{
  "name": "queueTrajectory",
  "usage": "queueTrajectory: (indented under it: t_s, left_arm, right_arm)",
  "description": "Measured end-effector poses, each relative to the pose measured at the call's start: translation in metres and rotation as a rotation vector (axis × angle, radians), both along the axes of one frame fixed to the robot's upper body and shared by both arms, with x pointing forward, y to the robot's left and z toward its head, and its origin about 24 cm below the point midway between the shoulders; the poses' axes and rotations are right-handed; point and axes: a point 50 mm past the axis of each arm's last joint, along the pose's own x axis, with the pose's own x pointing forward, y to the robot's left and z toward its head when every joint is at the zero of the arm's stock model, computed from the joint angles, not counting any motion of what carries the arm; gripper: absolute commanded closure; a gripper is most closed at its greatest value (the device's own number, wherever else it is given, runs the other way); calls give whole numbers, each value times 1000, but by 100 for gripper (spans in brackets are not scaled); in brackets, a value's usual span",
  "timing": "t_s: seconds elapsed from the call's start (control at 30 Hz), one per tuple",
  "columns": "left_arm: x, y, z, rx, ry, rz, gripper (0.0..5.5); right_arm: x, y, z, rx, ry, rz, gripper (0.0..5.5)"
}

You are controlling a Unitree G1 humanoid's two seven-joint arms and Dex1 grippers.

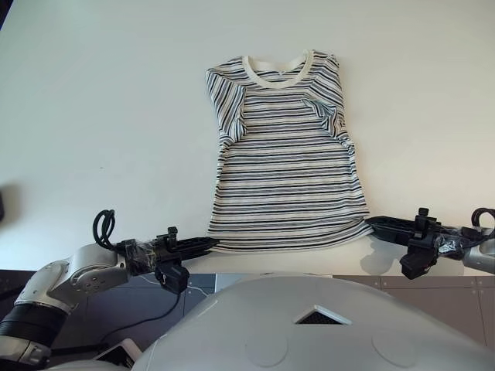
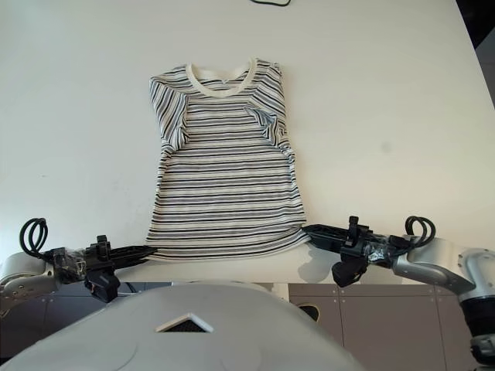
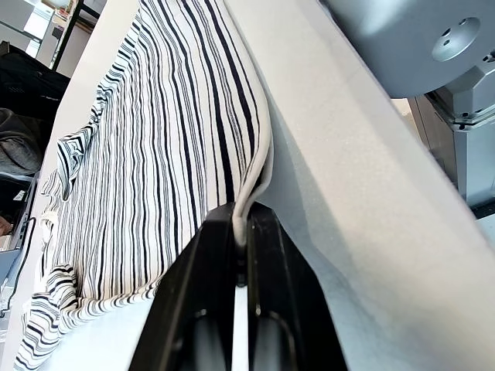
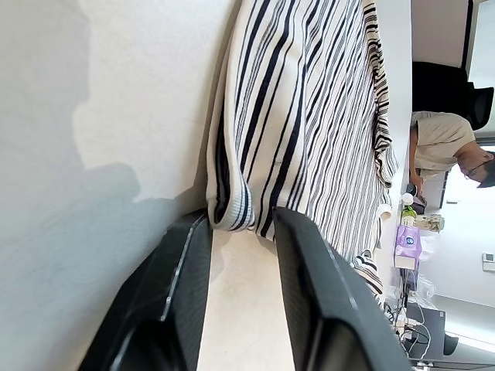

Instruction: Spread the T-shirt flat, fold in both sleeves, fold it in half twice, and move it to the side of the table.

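T-shirt [image 1: 288, 154] flat on the table [image 1: 100, 116] (sleeves tucked in); left gripper [image 1: 212, 243] pinching its near hem corner, right gripper [image 1: 372, 223] gaping around the other.

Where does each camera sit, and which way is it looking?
Left eye view: on the head, looking forward and down at the T-shirt on the table; the left gripper and right gripper show at its hem corners.
Right eye view: beside it, same scene, same grippers.
Left wrist view: on the left wrist, looking along its shut fingers pinching the hem.
Right wrist view: on the right wrist, looking along its open fingers at the other corner.
Shared: all four show the T-shirt's hem.
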Motion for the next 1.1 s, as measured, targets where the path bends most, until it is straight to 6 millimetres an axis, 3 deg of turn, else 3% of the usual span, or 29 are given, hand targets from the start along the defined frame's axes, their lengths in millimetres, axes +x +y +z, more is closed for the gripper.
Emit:
queueTrajectory:
  t_s: [0.37,0.6,0.83,0.93,1.1]
  left_arm:
    - [0,0,0,3,3,-11,540]
    - [0,0,0,3,3,-11,540]
    - [1,0,0,4,11,-3,540]
    - [1,-3,4,31,111,58,540]
    - [-17,-10,30,3,275,24,540]
  right_arm:
    - [-10,15,3,18,19,68,409]
    - [-12,10,2,-13,56,62,537]
    - [-11,7,2,-10,110,11,537]
    - [-15,0,12,-58,209,-33,537]
    - [-28,-2,38,-130,345,-12,537]
